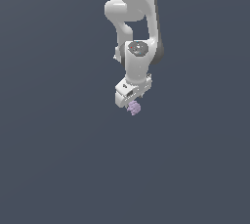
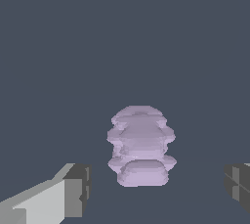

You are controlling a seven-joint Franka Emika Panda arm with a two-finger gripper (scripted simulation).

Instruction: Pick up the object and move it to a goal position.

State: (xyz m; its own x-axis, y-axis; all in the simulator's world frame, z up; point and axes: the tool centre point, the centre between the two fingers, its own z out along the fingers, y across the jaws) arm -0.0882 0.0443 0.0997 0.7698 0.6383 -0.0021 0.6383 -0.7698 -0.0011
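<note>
Gripper [image 1: 131, 101] spread wide, hovering right over the lavender knobbly object [image 1: 134, 107], fingers [image 2: 73, 189] well apart on either side, touching nothing. Lined up, but no grasp yet. Closing, lifting and carrying to the goal all left; no goal marker visible.

Object [image 1: 134, 107]: small, pale lavender, lumpy, built of stacked ridged bulges with rounded knobbly edges. In the wrist view the object [image 2: 141, 145] shows about four layered tiers, widest through the middle, narrower at both ends, matte and evenly coloured. In the exterior view it appears as a tiny purple clump against plain dark grey, near frame centre
</note>
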